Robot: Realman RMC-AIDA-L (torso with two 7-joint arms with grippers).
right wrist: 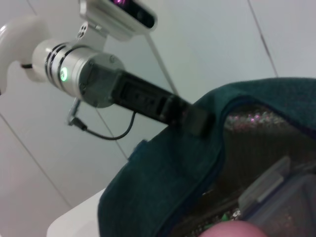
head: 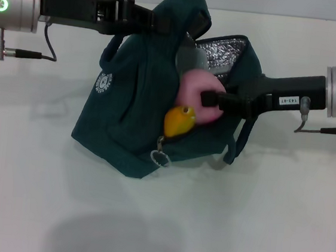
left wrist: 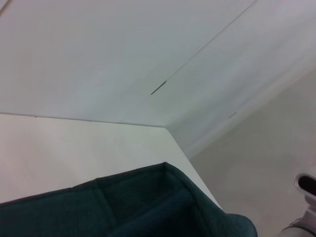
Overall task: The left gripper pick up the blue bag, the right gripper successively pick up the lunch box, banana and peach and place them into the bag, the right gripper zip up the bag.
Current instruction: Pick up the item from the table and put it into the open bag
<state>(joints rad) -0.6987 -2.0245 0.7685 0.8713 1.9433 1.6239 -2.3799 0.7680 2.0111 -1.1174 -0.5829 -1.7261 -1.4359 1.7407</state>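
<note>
The right gripper (head: pixel 210 98) is clamped on the peach (head: pixel 196 93), its dark fingers pressed into the pink skin right at the bag's mouth. The fruit sits just inside the opening, against the silver lining (head: pixel 227 51), so this looks like the last of the three items going in, with release still to come. Just below the peach, touching it, the banana (head: pixel 179 121) pokes its yellow end out of the bag. Deeper in, the lunch box (right wrist: pixel 276 190) shows in the right wrist view as a clear lid corner against the lining.

The left gripper (head: pixel 161 23) is pinched shut on the top edge of the bag (head: pixel 128 104), lifting that flap high so the mouth stays open toward the right arm. That hold is why the bag stands up instead of slumping on the table (head: pixel 158 221). The zip pull (head: pixel 160 156) dangles at the bag's front lower edge, below the banana, waiting for the closing step.
</note>
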